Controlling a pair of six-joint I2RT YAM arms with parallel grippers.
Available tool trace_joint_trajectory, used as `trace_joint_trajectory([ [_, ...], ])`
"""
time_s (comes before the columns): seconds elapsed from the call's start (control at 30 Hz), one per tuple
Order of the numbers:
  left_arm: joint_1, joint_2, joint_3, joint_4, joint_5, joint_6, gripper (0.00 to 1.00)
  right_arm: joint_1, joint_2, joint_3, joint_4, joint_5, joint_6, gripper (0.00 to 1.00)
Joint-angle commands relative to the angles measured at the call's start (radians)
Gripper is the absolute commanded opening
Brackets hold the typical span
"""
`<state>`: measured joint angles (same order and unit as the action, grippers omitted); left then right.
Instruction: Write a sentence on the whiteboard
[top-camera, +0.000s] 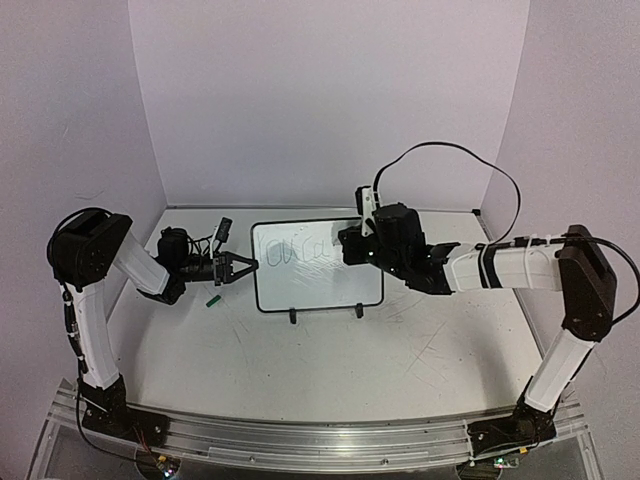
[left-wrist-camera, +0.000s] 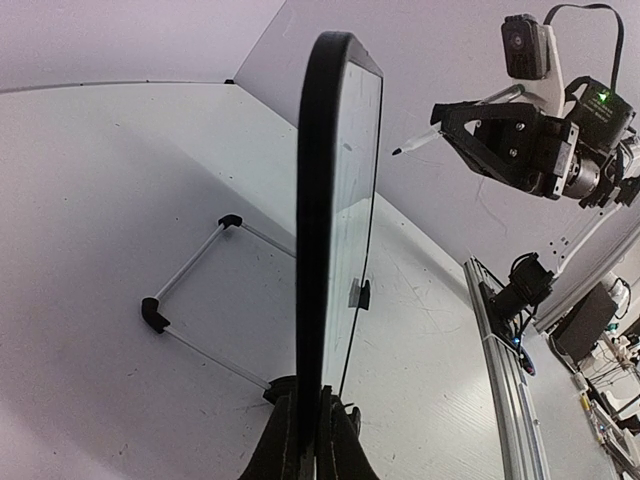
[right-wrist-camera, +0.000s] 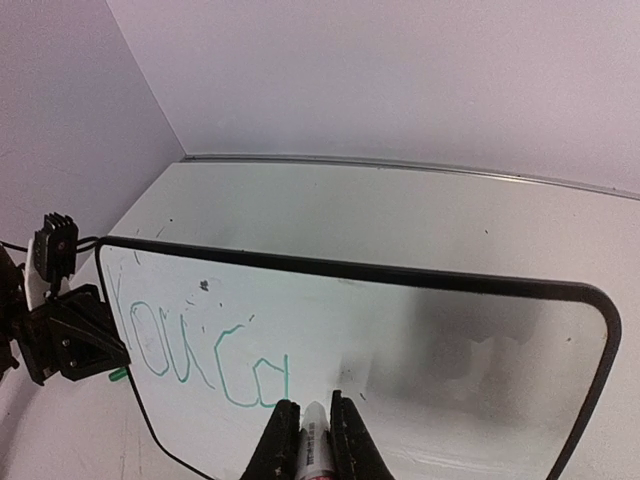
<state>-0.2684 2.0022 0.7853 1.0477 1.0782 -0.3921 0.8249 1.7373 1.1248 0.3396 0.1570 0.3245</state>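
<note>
The whiteboard (top-camera: 320, 285) stands upright on its feet at mid-table. My left gripper (top-camera: 243, 265) is shut on its left edge, and in the left wrist view the black frame (left-wrist-camera: 325, 150) runs edge-on up from the closed left gripper (left-wrist-camera: 312, 415). The sentence (right-wrist-camera: 190, 345) reads "You ca" in thin green letters on the board's left half (top-camera: 295, 250). My right gripper (right-wrist-camera: 315, 415) is shut on a white marker (right-wrist-camera: 316, 445) pointed at the whiteboard (right-wrist-camera: 450, 340) just right of the last letter. The marker's tip (left-wrist-camera: 400, 150) is close to the board face; contact cannot be told.
A small green cap (top-camera: 213, 298) lies on the table below the left gripper. The board's two black feet (top-camera: 293, 317) (top-camera: 359, 312) rest on the scratched tabletop. White walls close in the back and sides. A metal rail (top-camera: 320, 435) runs along the near edge.
</note>
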Motion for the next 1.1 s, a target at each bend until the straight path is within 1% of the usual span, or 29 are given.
trace_joint_trajectory([
  [0.0, 0.010, -0.018, 0.023, -0.007, -0.007, 0.010, 0.00, -0.015, -0.022, 0.014, 0.045, -0.016, -0.017, 0.00],
  [0.17, 0.010, -0.020, 0.021, -0.007, -0.007, 0.011, 0.00, -0.013, 0.030, 0.074, 0.043, -0.039, -0.020, 0.00],
  [0.4, 0.010, -0.019, 0.023, -0.008, -0.008, 0.012, 0.00, -0.017, 0.053, 0.109, 0.032, -0.001, -0.034, 0.00],
  [0.87, 0.009, -0.022, 0.019, -0.011, -0.009, 0.015, 0.00, -0.026, 0.086, 0.136, 0.018, 0.030, -0.035, 0.00],
  [1.07, 0.010, -0.023, 0.018, -0.012, -0.009, 0.016, 0.00, -0.025, 0.081, 0.109, 0.004, 0.029, -0.035, 0.00],
])
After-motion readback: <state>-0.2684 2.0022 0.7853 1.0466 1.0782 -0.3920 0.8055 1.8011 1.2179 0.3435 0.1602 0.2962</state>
